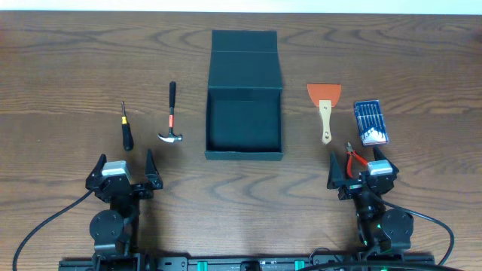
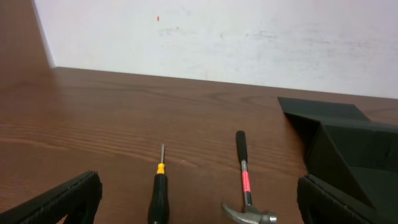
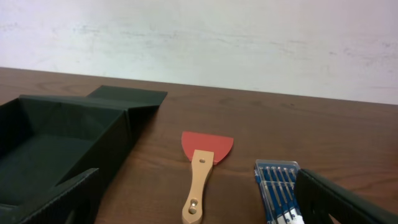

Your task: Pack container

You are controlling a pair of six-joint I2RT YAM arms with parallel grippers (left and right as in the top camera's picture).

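Note:
The dark teal container stands open and empty at the table's middle, its flap lid folded back; it also shows in the left wrist view and the right wrist view. Left of it lie a hammer and a black screwdriver. Right of it lie a red scraper with a wooden handle, a blue case of bits and red pliers. My left gripper and right gripper are open and empty, near the front edge.
A white wall rises behind the table's far edge. Bare wooden tabletop lies to the far left and far right of the tools.

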